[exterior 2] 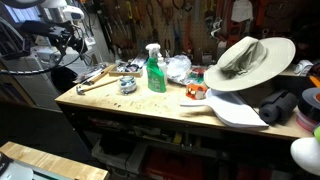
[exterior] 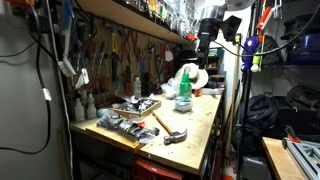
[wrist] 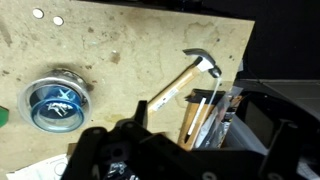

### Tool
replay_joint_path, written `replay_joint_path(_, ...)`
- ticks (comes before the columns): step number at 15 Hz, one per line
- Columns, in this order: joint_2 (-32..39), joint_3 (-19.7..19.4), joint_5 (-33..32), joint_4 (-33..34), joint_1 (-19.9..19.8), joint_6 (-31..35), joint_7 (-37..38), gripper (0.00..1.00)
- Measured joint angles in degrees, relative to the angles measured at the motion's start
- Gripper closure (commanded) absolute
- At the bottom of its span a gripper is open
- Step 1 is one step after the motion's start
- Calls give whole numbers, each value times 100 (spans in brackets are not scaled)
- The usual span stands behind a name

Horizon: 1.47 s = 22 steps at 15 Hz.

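Observation:
My gripper (wrist: 212, 135) hangs high above the wooden workbench (wrist: 120, 40), open and empty. In the wrist view its dark fingers frame a clear bag of pens and tools (wrist: 205, 110). A wooden-handled hammer (wrist: 185, 80) lies just beyond the bag, and a round blue tin (wrist: 58, 102) sits to the left. In both exterior views the gripper (exterior: 207, 40) (exterior 2: 68, 40) is well above the bench, apart from the hammer (exterior: 170, 130) (exterior 2: 95, 82).
A green spray bottle (exterior: 183, 92) (exterior 2: 155, 70) stands mid-bench. A wide-brimmed hat (exterior 2: 250, 60) and a white dustpan (exterior 2: 235, 110) lie at one end. A tray of tools (exterior: 135, 106) sits by the wall, and hand tools hang on the pegboard (exterior 2: 170, 25).

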Motion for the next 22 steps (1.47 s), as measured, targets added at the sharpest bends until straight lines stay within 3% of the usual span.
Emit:
replay_joint_path(7,797,-261,-2,-165,-478,1253,226,0)
replay_joint_path(10,1177,-290,-2,-115,-715,1254,708,0)
replay_joint_path(18,1267,-245,-6,-56,-752,1262,788,0)
replay_joint_path(22,1634,-153,-162,110,-888,1344,1650,0)
